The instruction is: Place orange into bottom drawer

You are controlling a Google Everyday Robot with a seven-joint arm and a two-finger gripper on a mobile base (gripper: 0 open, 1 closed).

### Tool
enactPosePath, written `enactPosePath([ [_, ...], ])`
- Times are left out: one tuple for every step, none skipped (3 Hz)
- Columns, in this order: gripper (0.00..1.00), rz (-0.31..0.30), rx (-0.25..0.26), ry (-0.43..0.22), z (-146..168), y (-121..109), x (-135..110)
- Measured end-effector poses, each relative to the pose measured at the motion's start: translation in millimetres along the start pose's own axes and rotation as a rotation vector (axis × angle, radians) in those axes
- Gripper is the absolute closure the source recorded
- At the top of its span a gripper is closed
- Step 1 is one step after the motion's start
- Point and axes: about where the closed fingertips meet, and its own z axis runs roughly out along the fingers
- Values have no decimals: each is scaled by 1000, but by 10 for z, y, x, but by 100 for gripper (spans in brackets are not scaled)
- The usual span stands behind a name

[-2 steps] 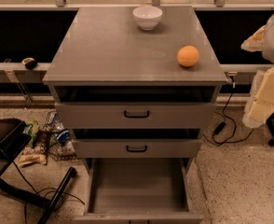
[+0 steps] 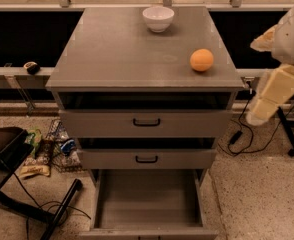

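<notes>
My tool (image 2: 272, 96) hangs at the right edge of the view, out past the right side of the cabinet (image 2: 147, 124) and apart from it. It sits higher than the tabletop (image 2: 122, 54), over the floor. The cream arm (image 2: 289, 34) runs up and off the picture above it. The tool is wide open.

The nearest thing to it is the orange (image 2: 201, 60). It rests on the tabletop near the right front corner, close to the right edge and clear of the tool.

Further back, a white bowl (image 2: 158, 18) stands upright at the middle of the tabletop's rear edge, well apart from the orange.

Below the tabletop, the top drawer and the middle drawer (image 2: 107, 160) each carry a black handle, with a dark gap above each front.

The bottom drawer (image 2: 147, 199) is pulled out toward me. I see its flat grey bottom and low side walls, and its front edge runs off the bottom of the view.

On the speckled floor, black cables (image 2: 237, 134) lie right of the cabinet, beneath the tool. To the left I see a wire basket (image 2: 57, 149) with packets in it and a dark stand (image 2: 7, 154) at the edge of the view.
</notes>
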Motion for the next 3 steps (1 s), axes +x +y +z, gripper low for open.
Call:
enactPosePath([
  [0,116,27,-182,272,-449,-64],
  [0,221,75,-466,661,-1112,-192],
  [0,237,119,-613,899,-1528,-247],
])
